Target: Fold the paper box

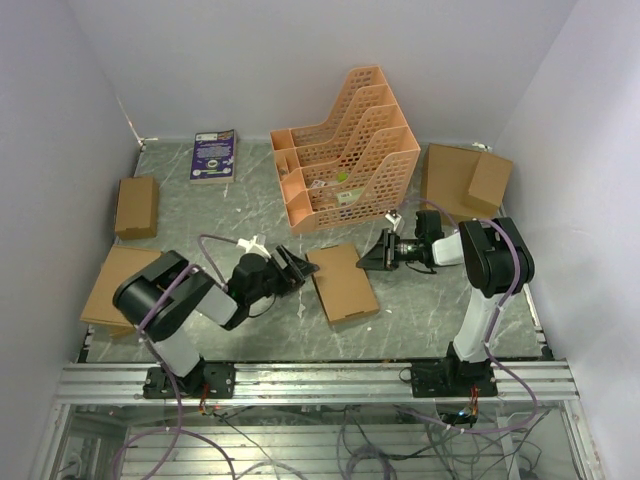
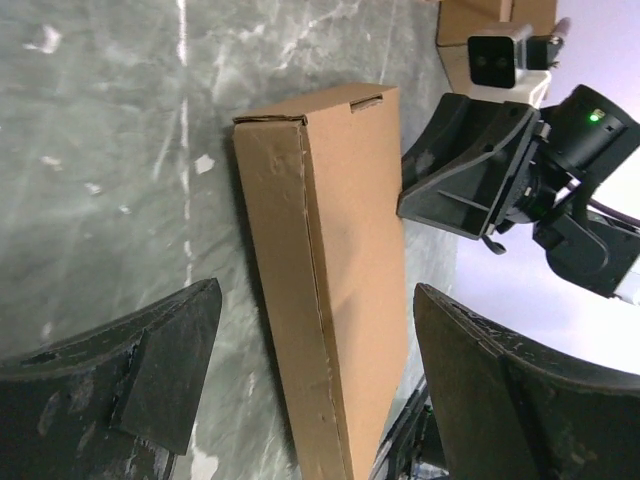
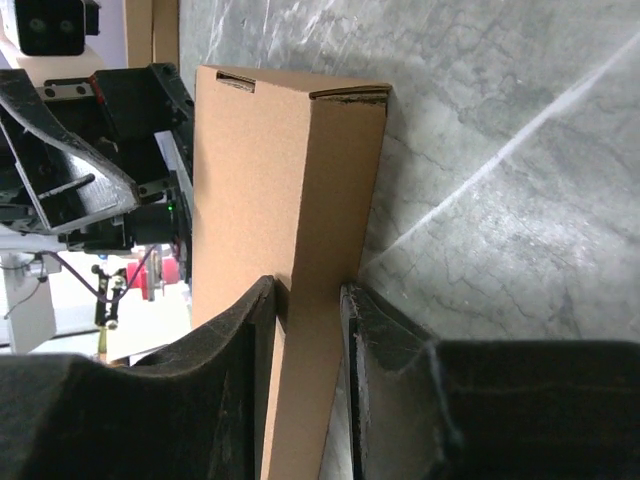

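The right gripper [image 3: 308, 292] pinches the flat brown cardboard box [image 3: 250, 180] by the edge between its fingers, likely steadying it, while the left gripper [image 2: 318, 292] stands wide open and empty, the box just ahead.

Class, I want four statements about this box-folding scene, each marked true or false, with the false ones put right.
1. The left pincer is open. True.
2. The paper box lies inside the orange file rack. False: it lies on the table, in front of the rack.
3. The right pincer is closed on the box's narrow side. True.
4. The purple book lies at the near edge beside the arm bases. False: it lies at the far edge, left of the rack.
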Robot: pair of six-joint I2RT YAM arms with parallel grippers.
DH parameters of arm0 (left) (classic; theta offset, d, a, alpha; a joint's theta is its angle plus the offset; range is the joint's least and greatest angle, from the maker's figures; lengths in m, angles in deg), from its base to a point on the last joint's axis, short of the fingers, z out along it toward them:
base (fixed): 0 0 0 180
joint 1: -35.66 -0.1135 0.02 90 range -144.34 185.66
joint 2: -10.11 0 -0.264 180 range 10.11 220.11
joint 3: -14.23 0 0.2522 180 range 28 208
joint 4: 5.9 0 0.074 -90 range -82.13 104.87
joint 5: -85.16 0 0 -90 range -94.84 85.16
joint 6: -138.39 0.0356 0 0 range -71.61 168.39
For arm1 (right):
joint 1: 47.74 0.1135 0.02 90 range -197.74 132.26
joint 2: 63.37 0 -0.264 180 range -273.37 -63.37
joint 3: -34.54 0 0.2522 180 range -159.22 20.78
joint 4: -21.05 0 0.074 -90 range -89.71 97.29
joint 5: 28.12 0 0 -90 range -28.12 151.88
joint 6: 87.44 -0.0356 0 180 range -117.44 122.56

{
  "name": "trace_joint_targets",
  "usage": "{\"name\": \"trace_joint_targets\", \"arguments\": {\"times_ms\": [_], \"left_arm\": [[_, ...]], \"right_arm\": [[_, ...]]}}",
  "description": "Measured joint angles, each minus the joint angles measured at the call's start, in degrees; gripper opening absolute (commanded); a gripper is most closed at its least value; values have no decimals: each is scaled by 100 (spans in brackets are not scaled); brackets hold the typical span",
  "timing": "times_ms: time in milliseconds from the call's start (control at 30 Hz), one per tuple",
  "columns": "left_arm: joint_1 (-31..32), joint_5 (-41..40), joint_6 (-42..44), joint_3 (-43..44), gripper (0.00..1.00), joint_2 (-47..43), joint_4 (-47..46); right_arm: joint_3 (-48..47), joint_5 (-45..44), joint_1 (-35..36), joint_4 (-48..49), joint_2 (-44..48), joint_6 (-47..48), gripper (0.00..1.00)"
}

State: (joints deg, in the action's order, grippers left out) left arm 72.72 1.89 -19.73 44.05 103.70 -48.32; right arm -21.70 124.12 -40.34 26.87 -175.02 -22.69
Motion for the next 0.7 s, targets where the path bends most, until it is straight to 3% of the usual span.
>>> {"name": "trace_joint_targets", "arguments": {"times_ms": [333, 567, 700], "left_arm": [[380, 13, -341, 225, 86, 887, -1093], [595, 0, -446, 566, 41, 1491, -1285], [592, 0, -595, 577, 32, 1606, -1585]], "right_arm": [[17, 210, -170, 31, -105, -175, 29], [13, 378, -225, 140, -240, -293, 31], [13, 413, -256, 138, -238, -293, 39]]}}
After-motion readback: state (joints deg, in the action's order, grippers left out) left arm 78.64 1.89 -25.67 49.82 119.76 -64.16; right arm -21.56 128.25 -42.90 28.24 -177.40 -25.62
